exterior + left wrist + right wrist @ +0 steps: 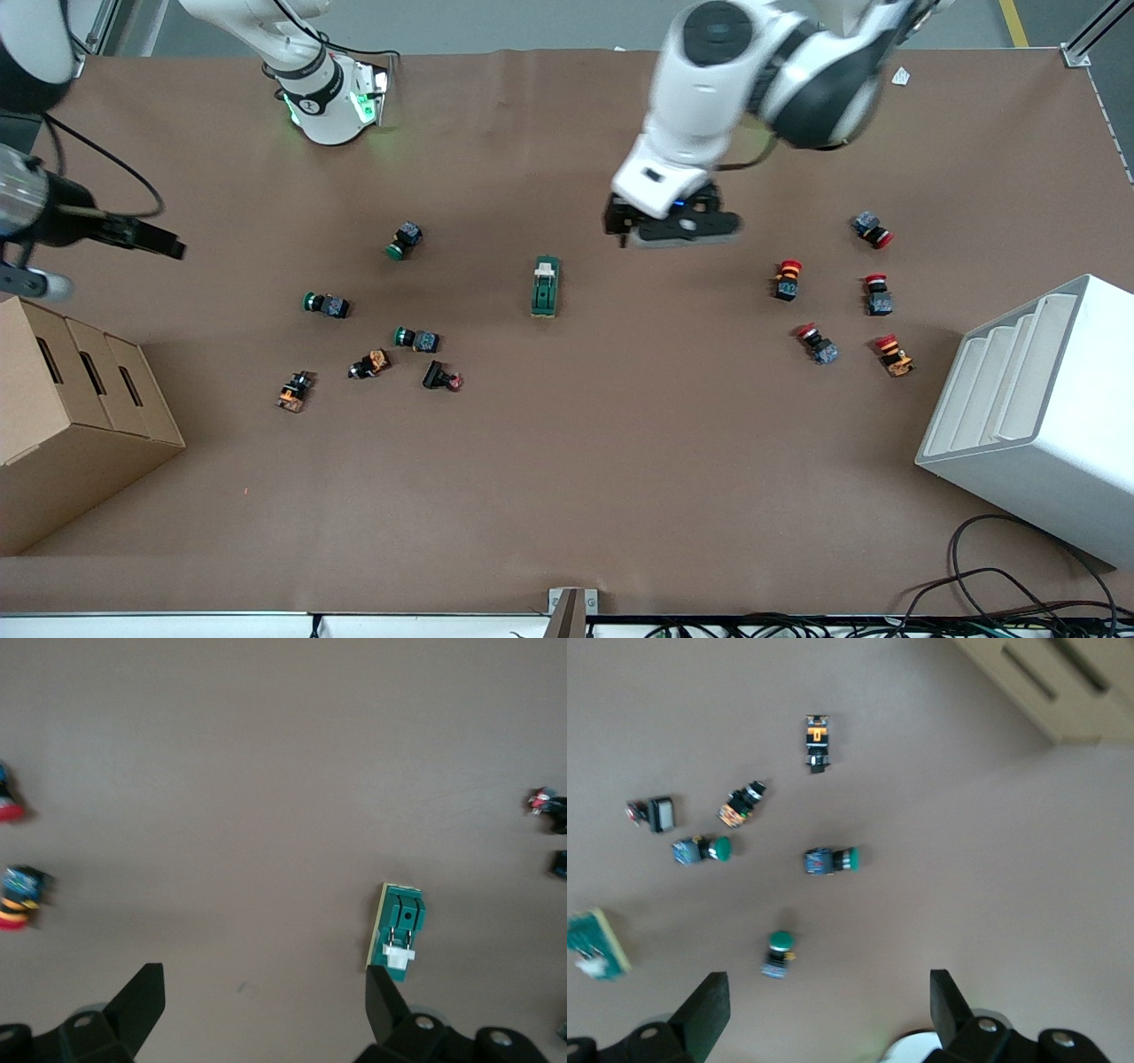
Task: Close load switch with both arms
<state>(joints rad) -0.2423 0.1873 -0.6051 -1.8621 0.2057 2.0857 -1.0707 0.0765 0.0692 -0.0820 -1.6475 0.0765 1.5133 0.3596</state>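
On the brown worktop the load switch lies mid-worktop among scattered buttons. Above bare worktop just beside it hangs the left claw, fingers apart; the right claw, fingers also apart, hangs near the cardboard box.

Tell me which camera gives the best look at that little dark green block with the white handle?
The left wrist view: the dark green block with the white handle appears close, sharp and whole. The front view shows it small, mid-table. The right wrist view catches it blurred at the picture's edge.
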